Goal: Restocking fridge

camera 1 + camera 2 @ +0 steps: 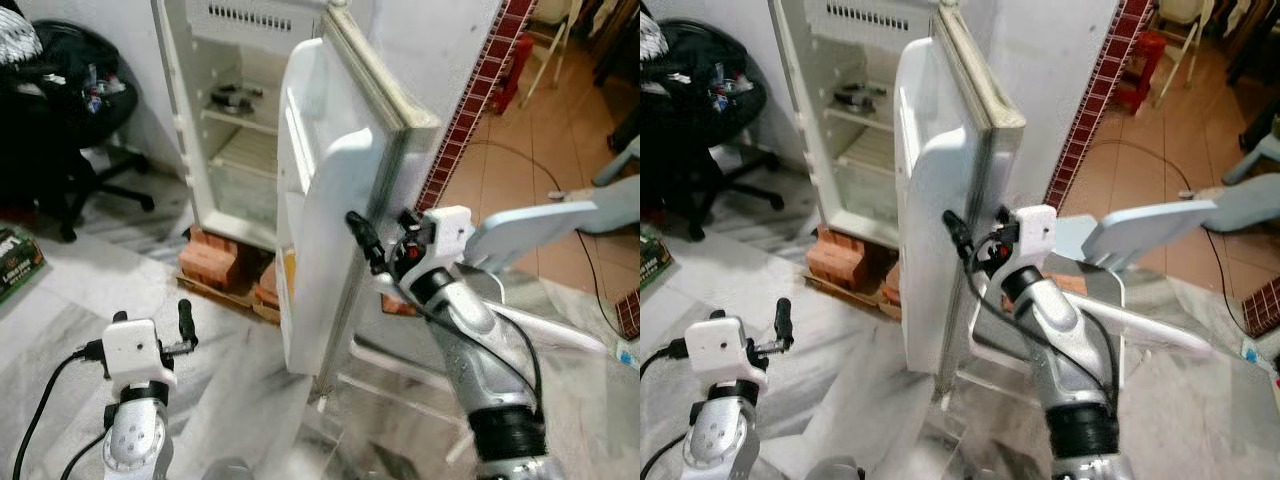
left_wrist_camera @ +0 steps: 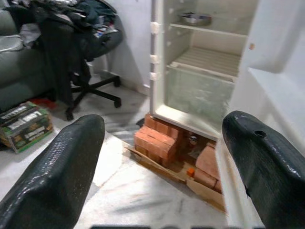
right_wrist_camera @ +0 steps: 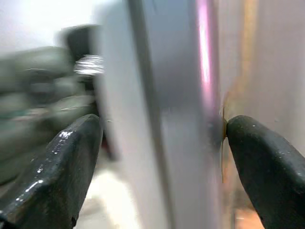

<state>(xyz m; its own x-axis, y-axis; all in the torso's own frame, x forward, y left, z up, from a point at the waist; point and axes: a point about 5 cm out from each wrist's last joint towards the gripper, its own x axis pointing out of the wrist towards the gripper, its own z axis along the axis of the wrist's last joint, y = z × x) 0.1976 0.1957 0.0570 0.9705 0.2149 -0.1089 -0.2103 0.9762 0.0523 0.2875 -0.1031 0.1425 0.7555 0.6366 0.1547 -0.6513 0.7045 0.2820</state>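
The small white fridge (image 1: 235, 130) stands on red bricks (image 1: 215, 262) at 12 o'clock, its white plastic-lined door (image 1: 325, 210) swung wide. The right tool (image 1: 385, 240) straddles the door's free edge, fingers (image 3: 62, 167) spread, one each side. The step in hand appears to be positioning the door. Keep the edge centred between the fingers and move slowly along the hinge arc; fast motion risks slipping off. The left tool (image 1: 183, 325) hangs low at 8 o'clock, spread, holding nothing.
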